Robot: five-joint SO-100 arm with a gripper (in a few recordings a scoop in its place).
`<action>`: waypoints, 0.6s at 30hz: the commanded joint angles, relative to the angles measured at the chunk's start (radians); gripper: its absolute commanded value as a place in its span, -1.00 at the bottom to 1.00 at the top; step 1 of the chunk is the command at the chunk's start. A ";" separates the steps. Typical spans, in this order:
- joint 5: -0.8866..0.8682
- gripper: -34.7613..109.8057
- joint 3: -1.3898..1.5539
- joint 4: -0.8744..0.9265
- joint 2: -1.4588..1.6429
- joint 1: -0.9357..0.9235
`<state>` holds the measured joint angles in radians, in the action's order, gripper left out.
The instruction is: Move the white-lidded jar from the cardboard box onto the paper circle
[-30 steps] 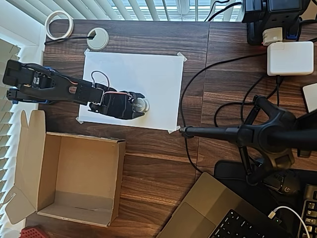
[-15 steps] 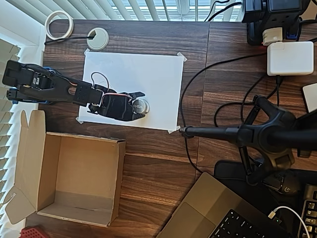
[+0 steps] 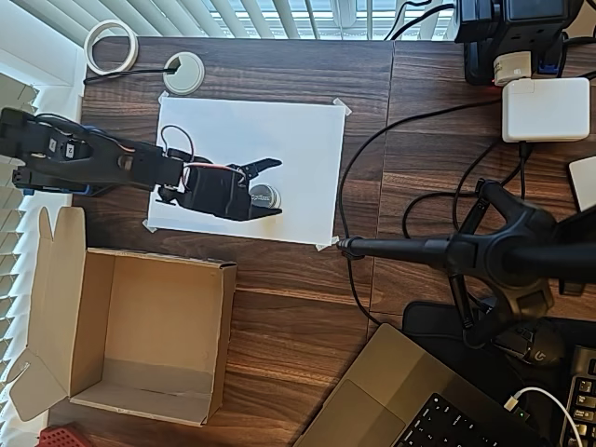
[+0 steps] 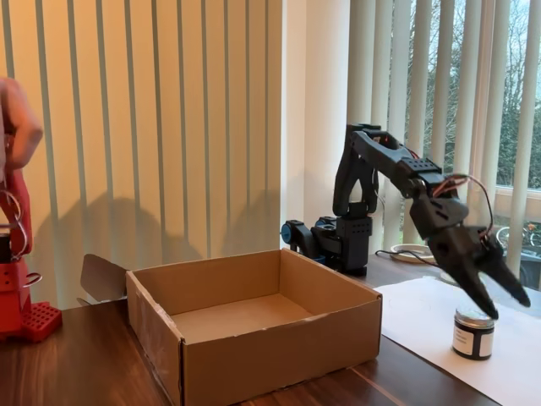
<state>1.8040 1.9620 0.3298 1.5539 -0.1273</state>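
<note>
Dark wood worktop [image 3: 298, 317] carries a white paper sheet [image 3: 298, 140] taped down at its corners, with vertical blinds behind it in the fixed view. On that sheet the white-lidded jar [image 3: 264, 196] stands upright, well apart from the cardboard box [image 3: 140, 337], which sits open beside the sheet. Above the jar [image 4: 473, 331] the black arm's hand [image 3: 272, 187] is spread wide, its fingers [image 4: 482, 292] raised clear of the lid without gripping it. Any pencil circle under the jar is too faint to make out.
</note>
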 commanded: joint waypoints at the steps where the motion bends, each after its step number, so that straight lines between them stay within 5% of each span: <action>1: -0.054 0.09 0.040 -0.066 0.255 0.005; 8: -0.307 0.06 0.298 -0.152 0.655 0.025; 18: -0.333 -0.18 0.756 -0.143 1.384 0.081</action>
<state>1.5156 2.6461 0.1979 2.6507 -0.0522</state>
